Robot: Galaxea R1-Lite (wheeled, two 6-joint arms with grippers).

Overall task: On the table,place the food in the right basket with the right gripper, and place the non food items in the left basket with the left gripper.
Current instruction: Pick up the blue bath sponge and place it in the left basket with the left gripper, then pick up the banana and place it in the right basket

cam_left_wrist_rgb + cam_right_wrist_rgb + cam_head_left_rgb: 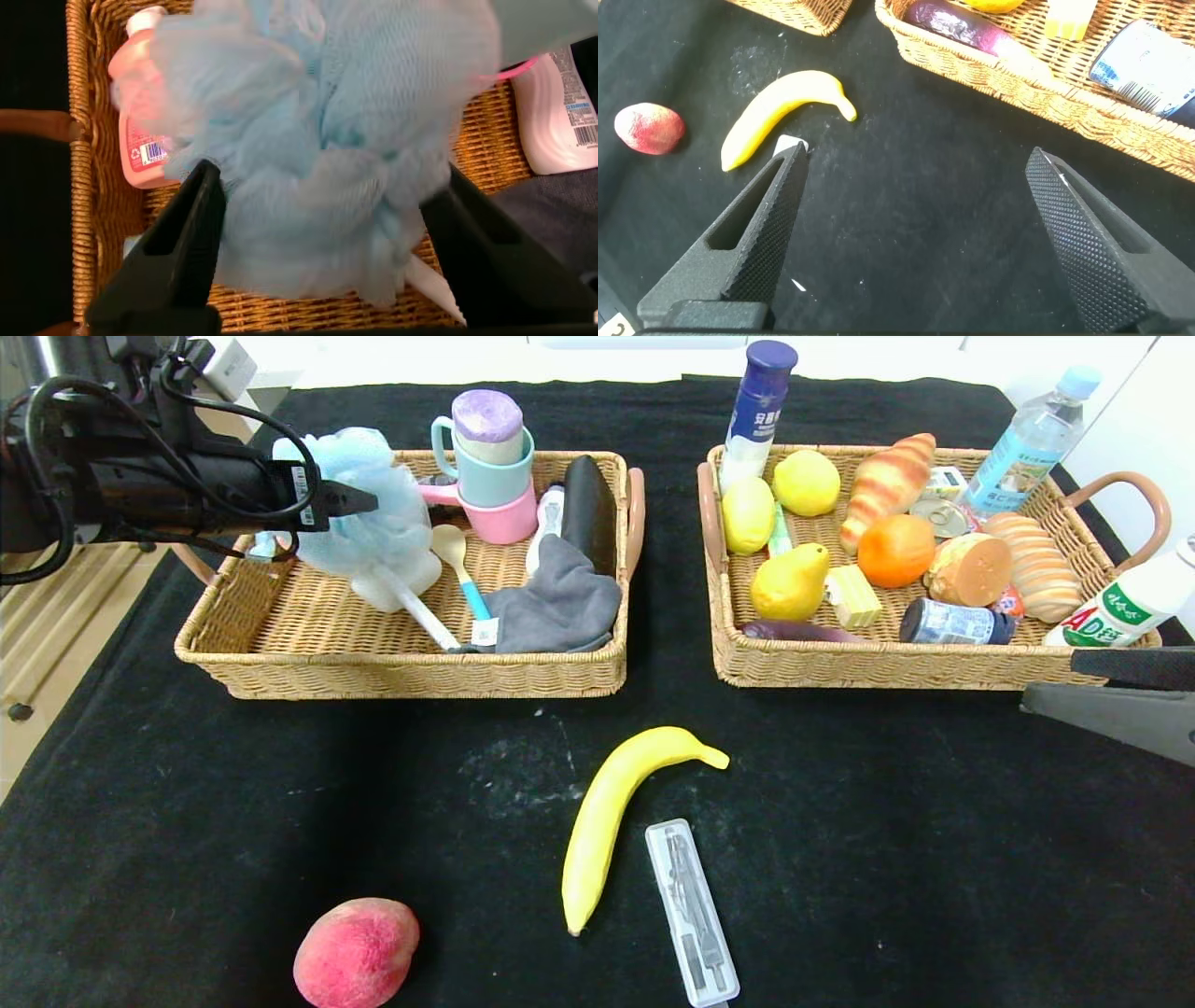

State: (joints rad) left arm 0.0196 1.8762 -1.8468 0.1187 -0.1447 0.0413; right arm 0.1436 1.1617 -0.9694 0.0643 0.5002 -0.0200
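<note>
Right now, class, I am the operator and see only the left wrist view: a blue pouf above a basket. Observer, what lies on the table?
Observer: A banana, a peach and a compass case lie on the table.
Operator: Where is the right gripper?
Observer: The right gripper hovers open over bare cloth before the right basket.
Operator: Is the pear sorted?
Observer: Yes, the pear lies in the right basket.

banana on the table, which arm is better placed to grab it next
Right. The banana is food, the right hand hovers open nearby, and the left hand is over the left basket at the pouf.
</note>
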